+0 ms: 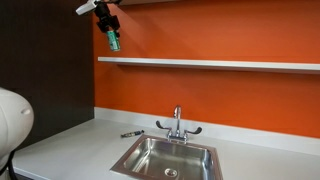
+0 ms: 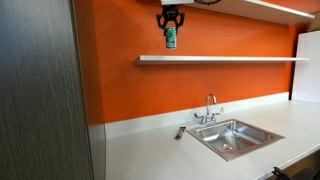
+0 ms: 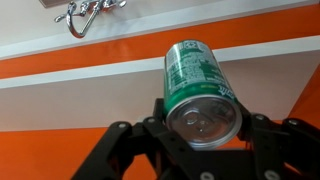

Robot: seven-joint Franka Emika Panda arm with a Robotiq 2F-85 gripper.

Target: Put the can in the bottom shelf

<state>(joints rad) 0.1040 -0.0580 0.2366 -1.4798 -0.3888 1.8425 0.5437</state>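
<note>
Black, angular end effector [image 3: 203, 128] is clamping the can [image 3: 200, 85], a smooth green cylinder with a silvery ringed top, by its sides. Below the end effector, the bottom shelf [image 1: 200, 63], a long thin white board, is spanning the orange wall [image 1: 220, 35]; the can is hanging clear above it.

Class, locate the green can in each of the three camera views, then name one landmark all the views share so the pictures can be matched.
In an exterior view: the can hangs top left in the gripper, above the left end of the bottom shelf.
In an exterior view: the can is top centre, again above the shelf's left part.
Wrist view: the can fills the centre, silvery top toward the camera.
Shared landmark: the faucet.
</note>
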